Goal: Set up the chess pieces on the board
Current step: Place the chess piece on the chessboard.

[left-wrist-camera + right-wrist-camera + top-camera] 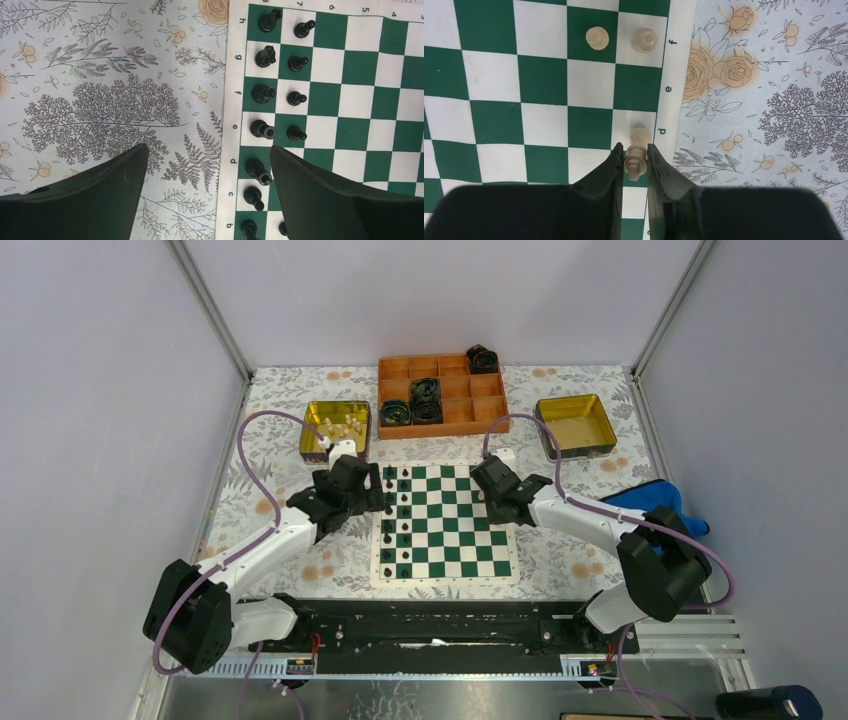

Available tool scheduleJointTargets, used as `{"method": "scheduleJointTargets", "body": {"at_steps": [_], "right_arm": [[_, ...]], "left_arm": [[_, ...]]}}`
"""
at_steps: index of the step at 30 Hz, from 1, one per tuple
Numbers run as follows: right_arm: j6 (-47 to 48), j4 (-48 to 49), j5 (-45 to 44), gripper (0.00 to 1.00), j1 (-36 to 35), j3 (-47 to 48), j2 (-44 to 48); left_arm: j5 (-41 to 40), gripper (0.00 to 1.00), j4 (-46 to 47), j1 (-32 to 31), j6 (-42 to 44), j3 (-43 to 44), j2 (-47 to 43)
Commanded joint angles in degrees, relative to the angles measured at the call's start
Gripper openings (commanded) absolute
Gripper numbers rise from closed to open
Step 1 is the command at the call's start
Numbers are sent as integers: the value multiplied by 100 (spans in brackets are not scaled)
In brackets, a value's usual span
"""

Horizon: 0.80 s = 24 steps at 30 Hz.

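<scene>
Floral-print cloth covers the table, which sits inside a pale-walled enclosure. On it, just ahead of your two arms, lies the green-and-white board. Black chess pieces stand upright in two columns along its left edge, one to a square. At its right edge, two cream pieces stand side by side in row f.

A third cream piece is pinched between the narrowly parted fingers of your right gripper, over the edge square of row d. Whether it touches the board cannot be told.

Your left gripper hangs over the board's left border with its fingers spread wide and nothing between them. One finger is above the cloth, the other above the black pieces.

Beyond the board's far edge sits an orange tray with black coiled rolls in some compartments. To its left is a yellow-lined tin holding loose cream pieces, and to its right a second tin. A blue object lies at the table's right side.
</scene>
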<state>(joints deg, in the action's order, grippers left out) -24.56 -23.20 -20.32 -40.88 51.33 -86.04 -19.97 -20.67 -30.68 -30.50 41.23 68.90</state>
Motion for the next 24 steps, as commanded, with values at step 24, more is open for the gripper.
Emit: {"method": "scheduleJointTargets", "body": {"at_steps": [24], "right_arm": [[-257, 386, 278, 2, 195, -157, -9]], "left_arm": [[-153, 99, -13, -88, 89, 166, 171]]}}
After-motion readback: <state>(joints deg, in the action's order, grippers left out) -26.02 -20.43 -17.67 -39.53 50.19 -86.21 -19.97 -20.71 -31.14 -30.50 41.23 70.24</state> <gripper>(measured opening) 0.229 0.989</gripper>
